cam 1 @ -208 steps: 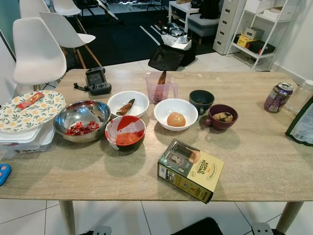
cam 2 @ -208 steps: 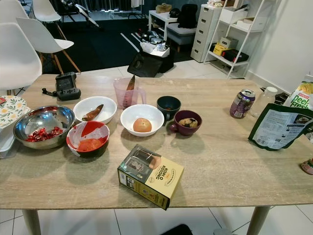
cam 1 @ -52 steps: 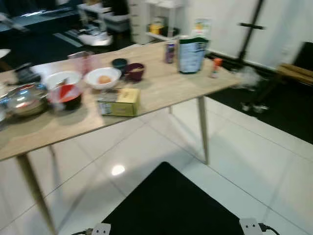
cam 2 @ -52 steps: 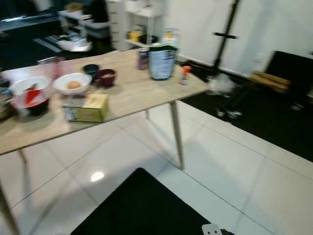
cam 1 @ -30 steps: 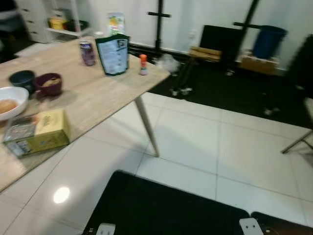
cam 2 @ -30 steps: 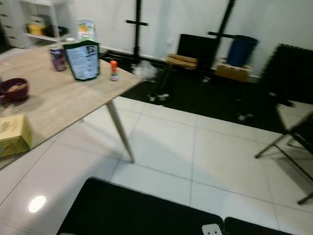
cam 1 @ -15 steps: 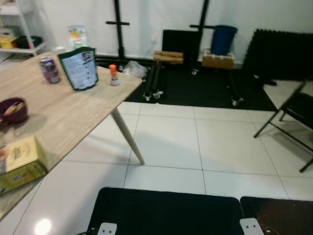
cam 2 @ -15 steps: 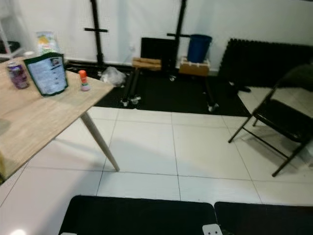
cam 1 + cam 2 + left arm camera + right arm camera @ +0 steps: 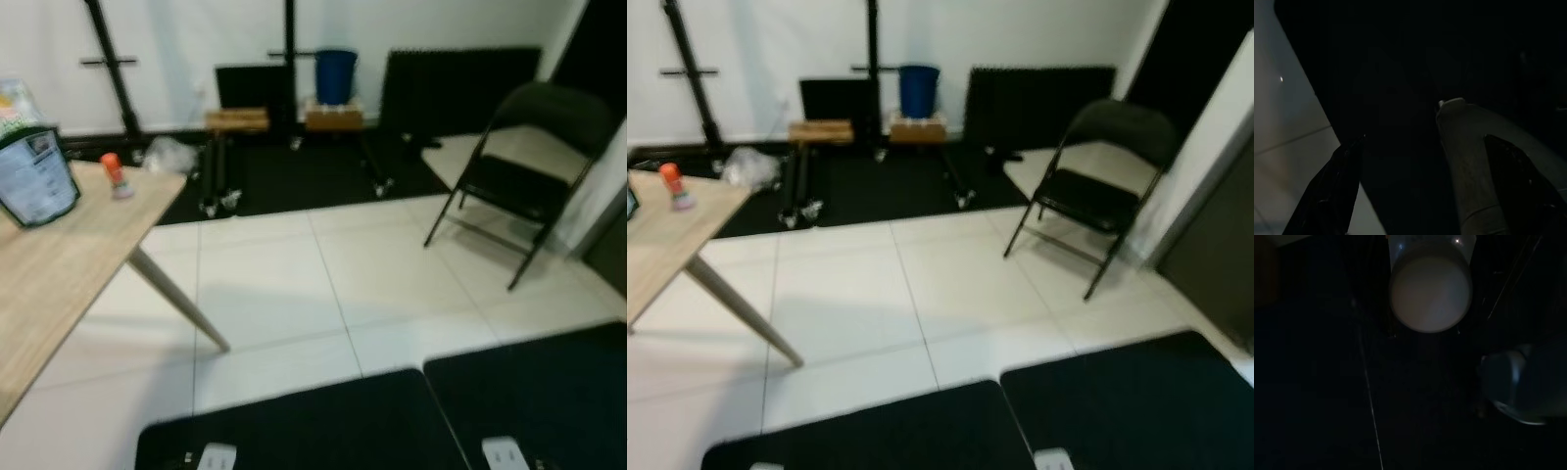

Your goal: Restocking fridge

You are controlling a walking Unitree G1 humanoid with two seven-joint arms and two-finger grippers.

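Note:
The corner of the wooden table [image 9: 69, 255] shows at the left edge of the eye views. A dark green food pouch [image 9: 34, 176] and a small orange-capped bottle [image 9: 116, 174] stand on it. In the dark left wrist view my left gripper [image 9: 1425, 196] hangs over a black floor mat. Its two black fingers [image 9: 1334, 191] are spread wide apart and hold nothing. A pale rounded part of my own body sits between and beyond them. The right wrist view is very dark, with a pale round shape [image 9: 1430, 289] and a greyish shape [image 9: 1523, 382].
A black folding chair [image 9: 529, 157] stands on white floor tiles at the right. Black floor mats [image 9: 392, 421] lie just before my feet. Along the back wall are a blue bin [image 9: 336, 73], black stands, wooden blocks and a dark ribbed panel [image 9: 460, 83].
The whole view has swung to the right. The table with its bowls and box has slid off to the left, and the folding chair has come into view.

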